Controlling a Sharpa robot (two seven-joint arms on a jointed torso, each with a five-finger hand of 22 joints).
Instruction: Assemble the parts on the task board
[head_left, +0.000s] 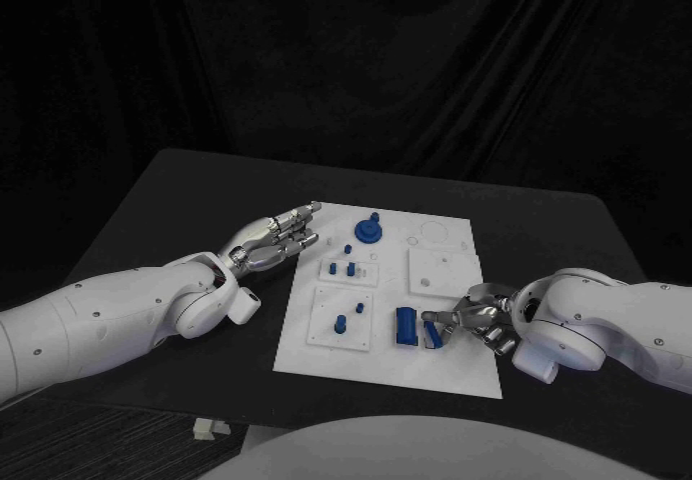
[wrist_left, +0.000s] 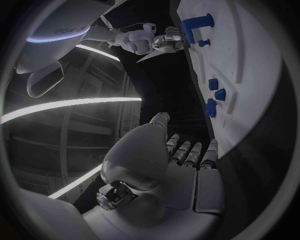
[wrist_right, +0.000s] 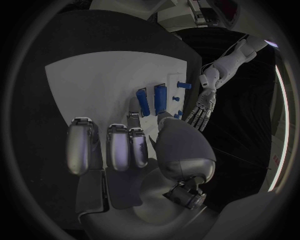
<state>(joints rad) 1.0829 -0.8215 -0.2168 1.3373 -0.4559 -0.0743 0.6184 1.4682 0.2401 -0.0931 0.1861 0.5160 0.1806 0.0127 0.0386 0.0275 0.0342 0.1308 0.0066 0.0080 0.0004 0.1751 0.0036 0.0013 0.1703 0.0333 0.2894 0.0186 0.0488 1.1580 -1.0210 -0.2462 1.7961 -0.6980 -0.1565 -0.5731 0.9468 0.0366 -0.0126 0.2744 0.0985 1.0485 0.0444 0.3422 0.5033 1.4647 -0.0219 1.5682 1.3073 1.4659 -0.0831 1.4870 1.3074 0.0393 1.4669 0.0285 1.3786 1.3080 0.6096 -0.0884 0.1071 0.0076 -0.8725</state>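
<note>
Item: flat white rectangular plastic task board (head_left: 447, 370), matte, with raised square insets, lying in the middle of the matte black counter (head_left: 173, 200); a round blue knob-like part (head_left: 371, 231) stands near its far edge, small blue pegs (head_left: 343, 268) stand mid-board, another blue peg (head_left: 340, 323) stands in a near inset, and a larger blue block part (head_left: 408, 326) sits by the near right edge, so assembly looks partly done at best. Silver jointed metal left hand (head_left: 277, 240) rests at the board's left edge, fingers slightly apart, holding nothing. Silver right hand (head_left: 476, 320) sits just beside the blue block, fingers curled towards it; whether they clamp it I cannot tell.
</note>
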